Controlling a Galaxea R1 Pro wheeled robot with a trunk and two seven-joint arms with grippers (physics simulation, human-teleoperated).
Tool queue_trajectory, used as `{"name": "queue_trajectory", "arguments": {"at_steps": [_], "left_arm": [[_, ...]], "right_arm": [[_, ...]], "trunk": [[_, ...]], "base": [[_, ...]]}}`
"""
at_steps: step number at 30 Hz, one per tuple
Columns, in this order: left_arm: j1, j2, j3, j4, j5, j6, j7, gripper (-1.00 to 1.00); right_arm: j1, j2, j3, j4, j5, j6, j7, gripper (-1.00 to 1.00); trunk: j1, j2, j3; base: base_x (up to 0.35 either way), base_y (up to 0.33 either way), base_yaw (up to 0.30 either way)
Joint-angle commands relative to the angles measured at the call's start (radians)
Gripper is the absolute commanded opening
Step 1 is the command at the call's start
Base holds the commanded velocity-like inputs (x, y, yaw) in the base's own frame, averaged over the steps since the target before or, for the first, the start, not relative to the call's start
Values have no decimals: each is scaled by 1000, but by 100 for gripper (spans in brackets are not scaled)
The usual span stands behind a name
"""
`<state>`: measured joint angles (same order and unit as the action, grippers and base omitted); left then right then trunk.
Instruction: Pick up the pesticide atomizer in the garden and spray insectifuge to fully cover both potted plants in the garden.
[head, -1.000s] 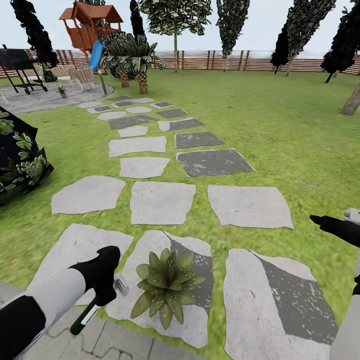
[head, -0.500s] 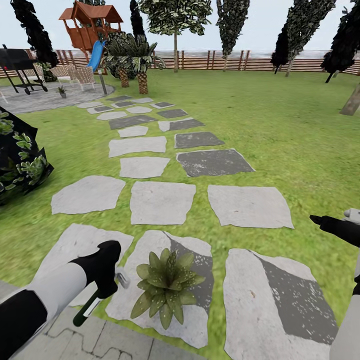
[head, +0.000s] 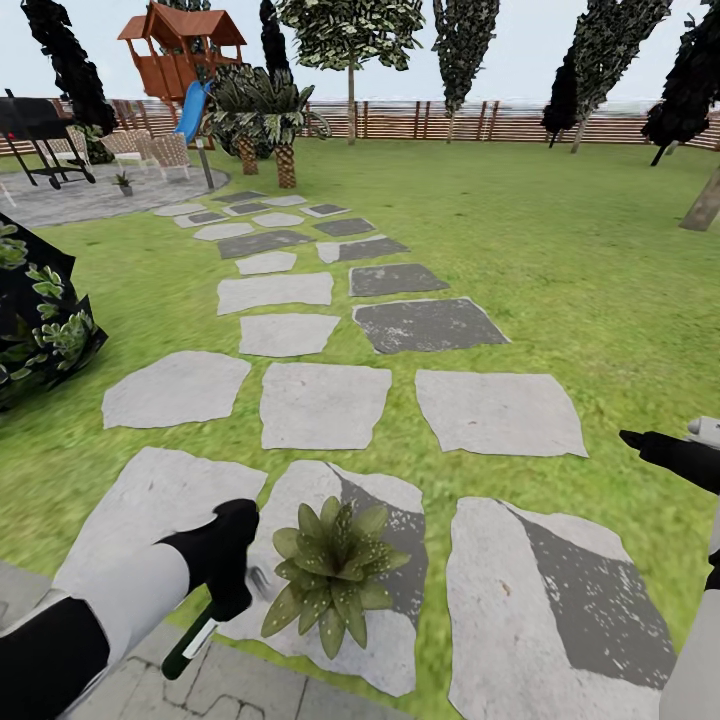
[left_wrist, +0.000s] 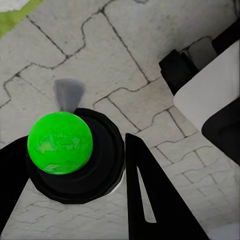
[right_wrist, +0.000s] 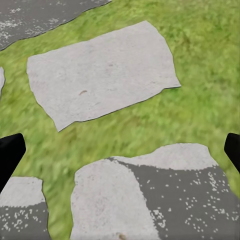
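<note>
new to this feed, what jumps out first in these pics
A light-green potted plant sits on a stepping stone right before the robot. Beside it, the left tool grips the dark green pesticide atomizer, its trigger head nearly touching the leaves. Far off at upper left stands a reddish-brown playhouse with a blue slide.

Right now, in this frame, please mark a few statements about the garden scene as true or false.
1. The left pincer grips the slim dark green spray bottle. True.
2. The small rosette plant of light-green pointed leaves sits on bare lawn. False: it stands on a grey stepping stone.
3. The right pincer is shut on a second bottle. False: its fingers stand wide apart over grass and stone, holding nothing.
4. A brown slatted wooden fence runs along the far edge of the lawn. True.
5. The bottle is beside the plant, not above it. True.
</note>
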<state>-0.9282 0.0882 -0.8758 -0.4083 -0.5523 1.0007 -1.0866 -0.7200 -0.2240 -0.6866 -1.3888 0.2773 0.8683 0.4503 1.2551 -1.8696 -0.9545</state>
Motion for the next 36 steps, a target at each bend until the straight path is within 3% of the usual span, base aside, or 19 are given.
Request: {"name": "queue_trajectory", "arguments": {"at_steps": [1, 12, 18, 28, 36], "left_arm": [[0, -2, -2, -3, -12, 4, -10, -100], [-1, 2, 5, -1, -12, 4, -10, -100], [-1, 2, 6, -1, -12, 4, -10, -100], [-1, 2, 7, -1, -12, 4, -10, -100], [-1, 1, 8, -1, -12, 4, -10, -100]], "right_arm": [[-1, 0, -1, -1, 11, 3, 10, 100], [-1, 0, -1, -1, 10, 3, 10, 100], [-1, 0, -2, -1, 10, 3, 10, 100], [-1, 0, -2, -1, 10, 3, 10, 100], [-1, 0, -2, -1, 10, 3, 10, 100]], "trunk": [[0, 0, -1], [0, 0, -1], [0, 0, -4], [0, 0, -4], [0, 0, -10]], "base": [[0, 0, 0], [0, 40, -142], [-2, 274, -209], [-69, 287, -25], [-6, 278, -240]]}}
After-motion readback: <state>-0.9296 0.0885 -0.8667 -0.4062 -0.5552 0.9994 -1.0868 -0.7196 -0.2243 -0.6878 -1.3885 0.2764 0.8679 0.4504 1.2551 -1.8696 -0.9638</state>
